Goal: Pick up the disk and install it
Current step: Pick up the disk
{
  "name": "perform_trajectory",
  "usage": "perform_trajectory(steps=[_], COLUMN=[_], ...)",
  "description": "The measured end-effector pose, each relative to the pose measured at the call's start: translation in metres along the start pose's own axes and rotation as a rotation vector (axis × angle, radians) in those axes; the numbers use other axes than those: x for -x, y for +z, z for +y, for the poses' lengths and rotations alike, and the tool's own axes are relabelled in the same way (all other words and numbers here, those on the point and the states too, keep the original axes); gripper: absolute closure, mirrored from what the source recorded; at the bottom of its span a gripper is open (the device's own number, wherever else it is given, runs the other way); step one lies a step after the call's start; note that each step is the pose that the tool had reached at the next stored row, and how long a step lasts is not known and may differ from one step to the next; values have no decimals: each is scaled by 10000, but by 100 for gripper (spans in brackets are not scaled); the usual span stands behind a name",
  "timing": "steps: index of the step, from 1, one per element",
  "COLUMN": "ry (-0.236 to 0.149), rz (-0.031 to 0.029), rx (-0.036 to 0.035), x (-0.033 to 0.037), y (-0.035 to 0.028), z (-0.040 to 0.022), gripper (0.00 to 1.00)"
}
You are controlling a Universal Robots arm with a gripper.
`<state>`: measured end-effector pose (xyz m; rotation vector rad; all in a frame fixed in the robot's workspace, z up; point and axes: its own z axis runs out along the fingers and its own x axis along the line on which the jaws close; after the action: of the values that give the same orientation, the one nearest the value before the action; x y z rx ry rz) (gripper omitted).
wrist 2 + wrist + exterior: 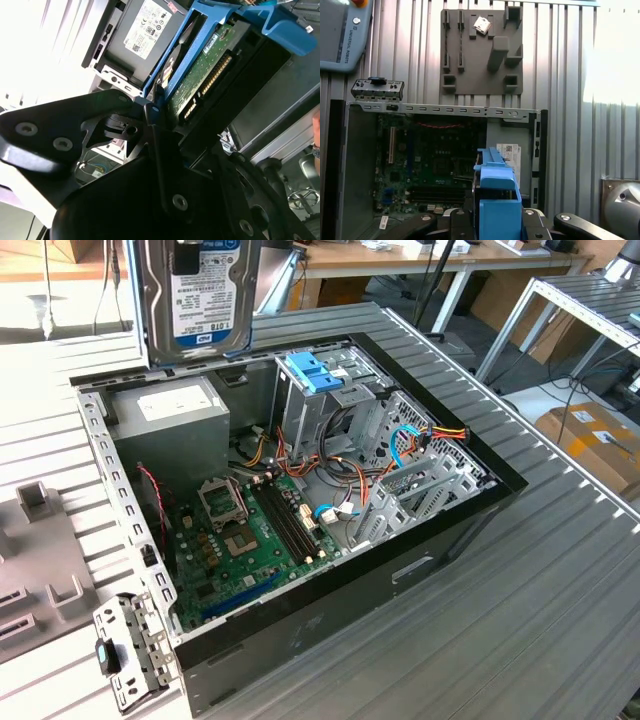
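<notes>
The gripper (152, 107) is clamped tight on the disk (195, 300), which hangs upright over the open case's (330, 630) far rim, above the power supply (170, 410). Probably smart to keep it square and clear of cables. Count: one disk, one drive cage (345, 410), one blue bracket (315, 370).

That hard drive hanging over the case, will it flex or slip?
Likely stiff: the disk has a metal body. Its smooth blue plastic carrier may slip somewhat. The exposed green circuit board looks fragile against knocks.
</notes>
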<state>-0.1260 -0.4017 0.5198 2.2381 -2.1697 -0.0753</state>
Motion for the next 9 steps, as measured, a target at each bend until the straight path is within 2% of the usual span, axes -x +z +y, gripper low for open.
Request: perform_trajectory(steps=[9], ry=[0], rz=[0], rx=[0], x=[-32], y=[0], z=[1], gripper=[64])
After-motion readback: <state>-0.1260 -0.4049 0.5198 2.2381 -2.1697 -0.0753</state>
